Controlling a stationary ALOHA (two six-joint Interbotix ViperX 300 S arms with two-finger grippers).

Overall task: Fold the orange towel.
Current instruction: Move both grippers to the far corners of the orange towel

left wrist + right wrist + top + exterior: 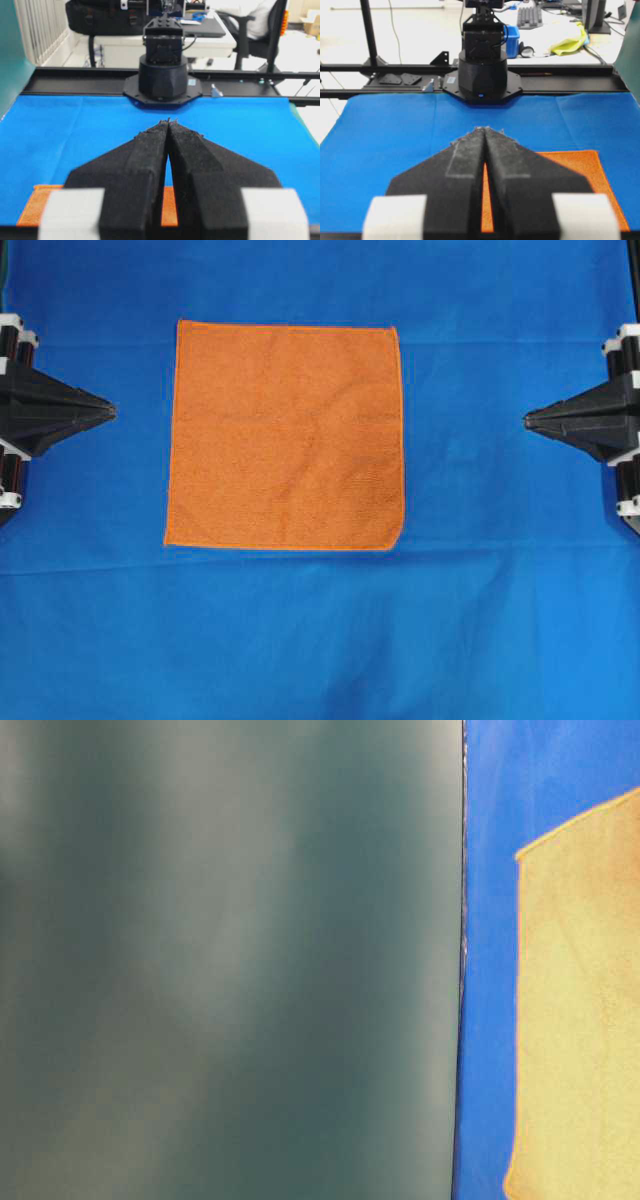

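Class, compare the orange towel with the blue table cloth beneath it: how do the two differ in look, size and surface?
Colour: the orange towel is orange with a brighter stitched hem; the blue table cloth is plain blue.
Size: the towel covers only a patch in the middle, while the table cloth runs to the picture's edges.
Surface: the towel looks fuzzy and textured; the table cloth looks smooth, with faint creases.
Shared: both lie flat and unfolded.

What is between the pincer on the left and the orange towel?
Only bare blue table cloth. In the overhead view nothing else sits between the shut left pincer and the orange towel, which lies flat and unfolded.
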